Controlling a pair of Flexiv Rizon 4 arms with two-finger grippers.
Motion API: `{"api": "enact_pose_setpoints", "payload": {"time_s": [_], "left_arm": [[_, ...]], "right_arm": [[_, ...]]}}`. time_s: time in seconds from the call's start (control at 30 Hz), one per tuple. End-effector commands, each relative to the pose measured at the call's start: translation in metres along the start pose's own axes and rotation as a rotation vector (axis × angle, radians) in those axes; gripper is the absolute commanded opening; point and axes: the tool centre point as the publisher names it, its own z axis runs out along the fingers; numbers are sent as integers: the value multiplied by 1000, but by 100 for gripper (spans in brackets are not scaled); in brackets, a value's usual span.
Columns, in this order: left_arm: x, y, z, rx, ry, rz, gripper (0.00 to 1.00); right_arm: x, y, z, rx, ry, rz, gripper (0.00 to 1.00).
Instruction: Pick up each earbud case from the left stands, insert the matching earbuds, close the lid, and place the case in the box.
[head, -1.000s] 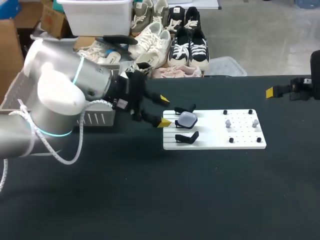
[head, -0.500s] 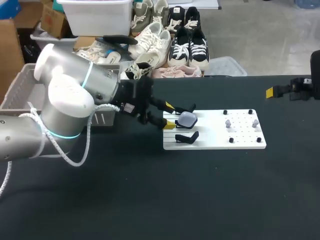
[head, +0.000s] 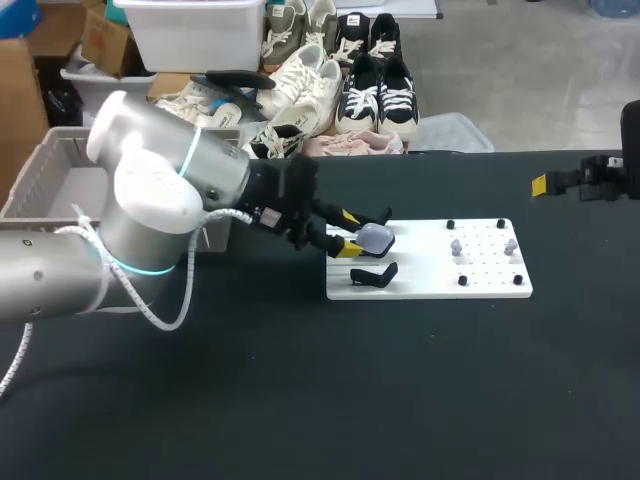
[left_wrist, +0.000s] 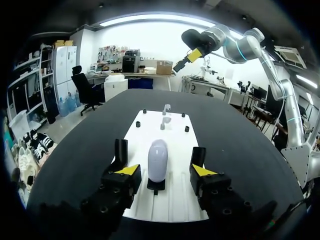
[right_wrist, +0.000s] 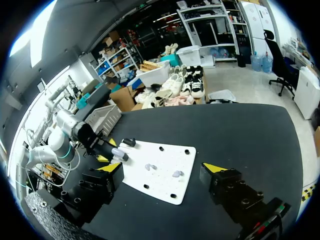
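A closed earbud case (head: 374, 237), a smooth, pale lavender-white oval, sits on the middle of three black stands at the left end of a white board (head: 430, 285). In the left wrist view the case (left_wrist: 158, 160) stands on end on its small black stand. The far stand (head: 372, 217) and the near stand (head: 375, 274) are bare. Two small pale grey earbuds (head: 457, 246) (head: 511, 245) rest on the board's right part, well apart from the case. The box (head: 40, 170), a pale grey slatted crate, sits well left of the board.
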Motion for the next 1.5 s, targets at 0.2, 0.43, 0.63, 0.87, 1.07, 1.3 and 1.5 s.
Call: {"api": "enact_pose_setpoints", "payload": {"time_s": [0.2, 0.43, 0.63, 0.87, 1.07, 1.3, 1.5], "left_arm": [[1, 8, 7, -4, -15, -20, 65], [0, 8, 10, -1, -31, -27, 61], [0, 7, 11, 0, -47, -34, 56], [1, 4, 14, 5, -55, -30, 59], [2, 4, 18, 7, -55, -28, 61], [1, 5, 22, 6, -56, -31, 61], [1, 4, 25, 9, -56, -28, 50]], "right_arm": [[0, -1, 0, -4, 1, -1, 100], [0, -1, 0, -4, 1, -1, 100], [0, -1, 0, -4, 1, -1, 100], [0, -1, 0, -4, 1, -1, 100], [0, -1, 0, -4, 1, -1, 100], [0, -1, 0, -4, 1, -1, 100], [0, -1, 0, -4, 1, -1, 100]]}}
